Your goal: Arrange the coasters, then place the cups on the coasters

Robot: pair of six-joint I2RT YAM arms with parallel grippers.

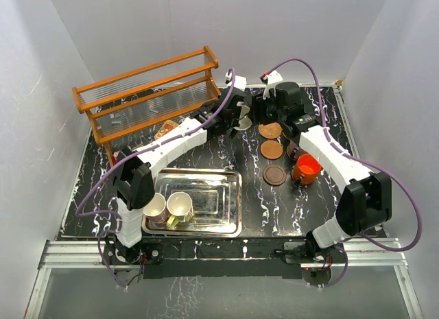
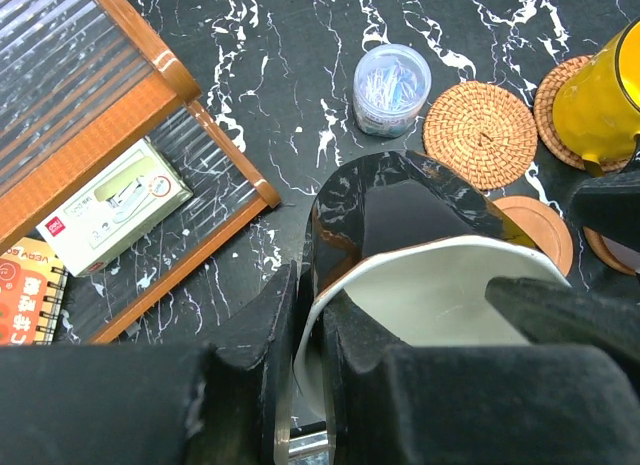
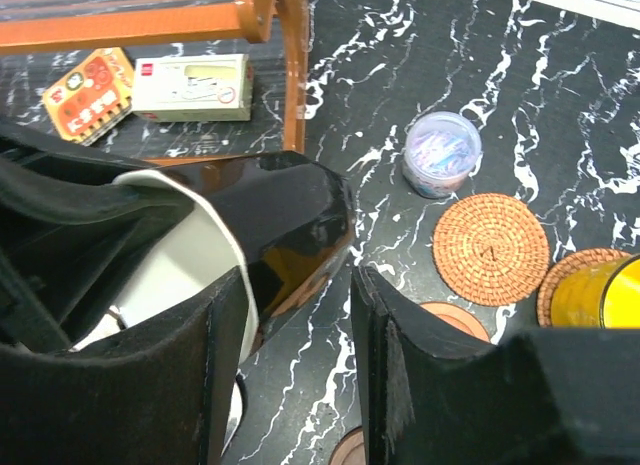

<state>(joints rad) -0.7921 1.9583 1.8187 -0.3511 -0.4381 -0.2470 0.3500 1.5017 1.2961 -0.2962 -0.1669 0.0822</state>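
Observation:
My left gripper (image 2: 310, 325) is shut on the rim of a white-lined cup (image 2: 400, 220) with a glossy dark side, held above the table (image 1: 240, 119). My right gripper (image 3: 300, 295) is open and straddles the same cup (image 3: 285, 225), with one finger inside and the other clear of its side. Woven coasters (image 2: 480, 135) lie to the right, one of them (image 2: 556, 97) under a yellow cup (image 2: 600, 95). Smooth coasters (image 1: 271, 149) and a dark one (image 1: 274, 175) lie in a column. A red-orange cup (image 1: 306, 168) stands beside the dark one. Two cups (image 1: 168, 208) sit in the tray.
A wooden shelf rack (image 1: 147, 92) stands at the back left, with a staple box (image 2: 110, 205) and a notebook (image 3: 88, 80) under it. A small clear pot of clips (image 2: 392, 88) stands near the woven coasters. The metal tray (image 1: 219, 202) lies at the front left.

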